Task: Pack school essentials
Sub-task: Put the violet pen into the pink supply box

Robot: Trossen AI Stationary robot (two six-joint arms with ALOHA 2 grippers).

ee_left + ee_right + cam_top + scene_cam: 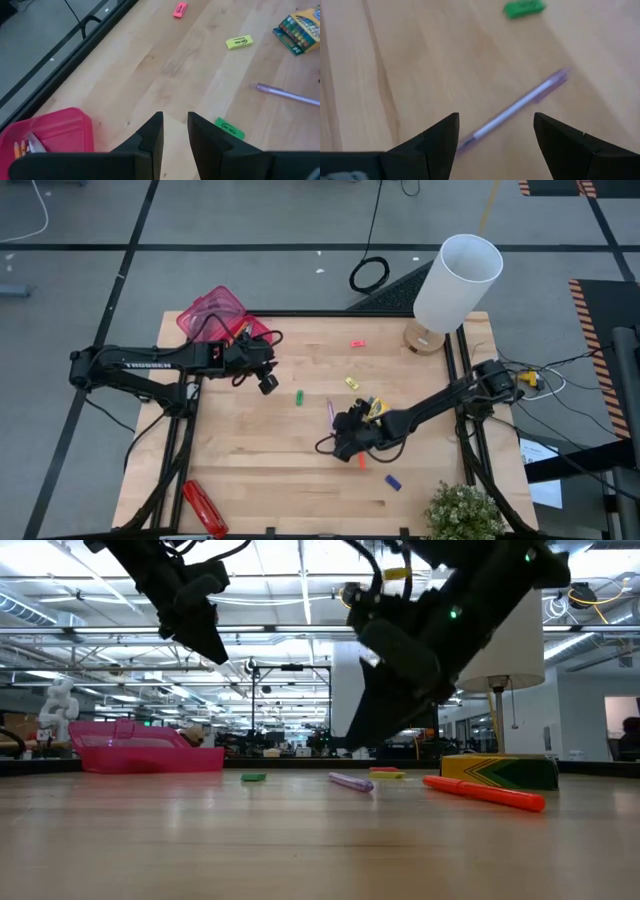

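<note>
A purple pen lies flat on the wooden table, and my right gripper hovers open just above it, a finger on either side and touching nothing; in the high view this gripper is mid-table. Around it lie the crayon box, an orange marker, and green, yellow, pink and blue erasers. My left gripper hangs above the table near the pink container, narrowly open and holding nothing. Pencils lie inside the container.
A long red stapler-like object lies at the near left corner. A lamp with a white shade stands at the far right corner, and a small plant at the near right. Bare wood stretches across the near left part of the table.
</note>
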